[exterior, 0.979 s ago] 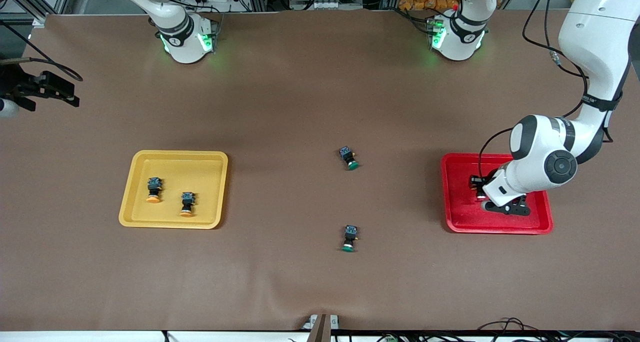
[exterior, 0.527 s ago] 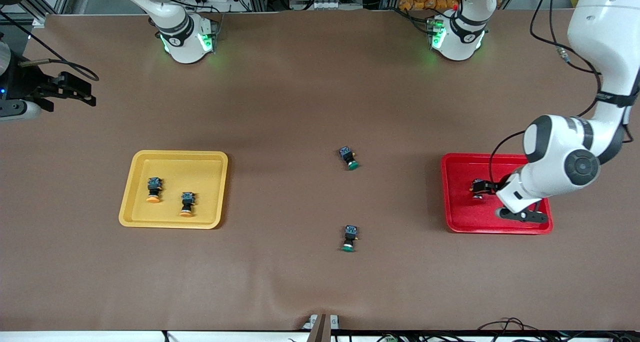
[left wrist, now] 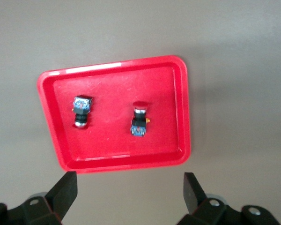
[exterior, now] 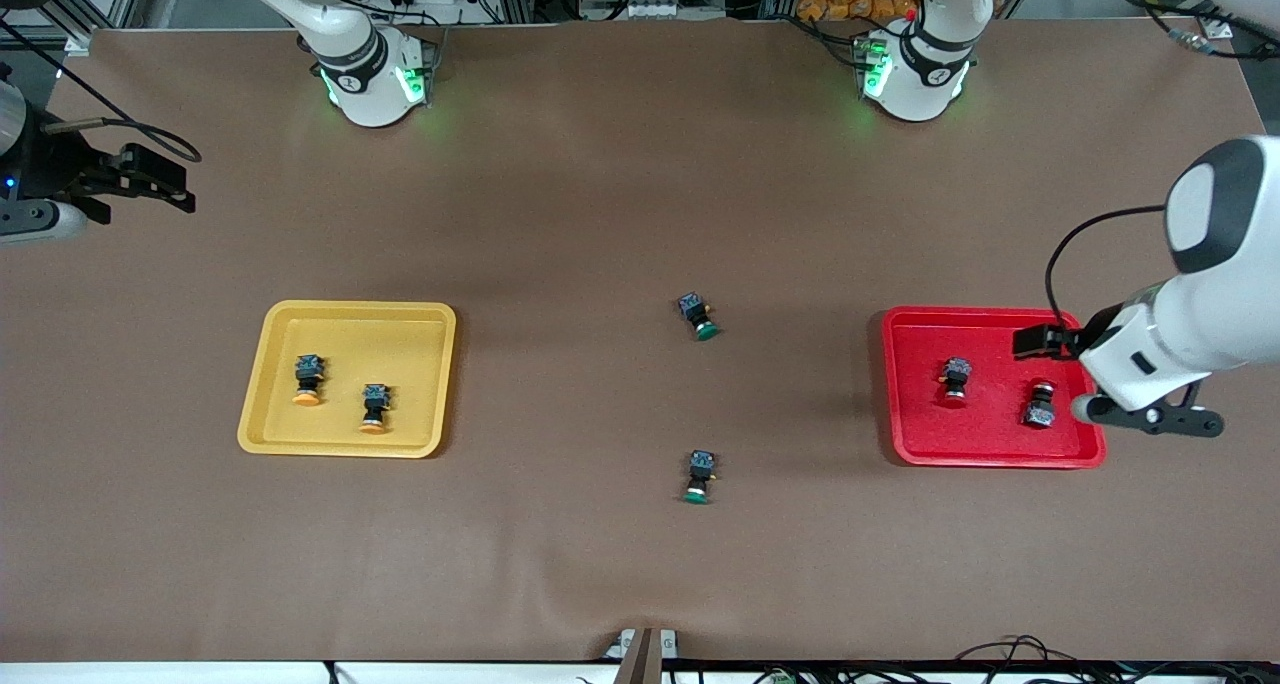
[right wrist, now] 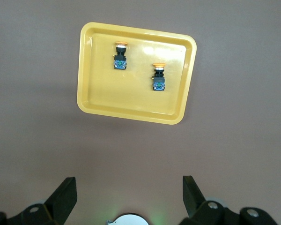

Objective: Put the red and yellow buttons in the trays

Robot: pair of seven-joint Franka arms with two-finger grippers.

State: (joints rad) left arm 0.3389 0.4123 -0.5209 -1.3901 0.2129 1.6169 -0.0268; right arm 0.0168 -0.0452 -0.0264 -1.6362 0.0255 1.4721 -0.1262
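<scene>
Hovering empty, my left gripper (exterior: 1120,374) hangs jaws wide apart over the red tray's (exterior: 915,444) edge at the left arm's end of the table (exterior: 600,184). Two red buttons (exterior: 955,378) (exterior: 1040,404) lie in it. My right gripper (exterior: 150,179) waits, open and empty; both yellow buttons (exterior: 308,378) (exterior: 374,406) lie in the yellow tray (exterior: 420,324)
</scene>
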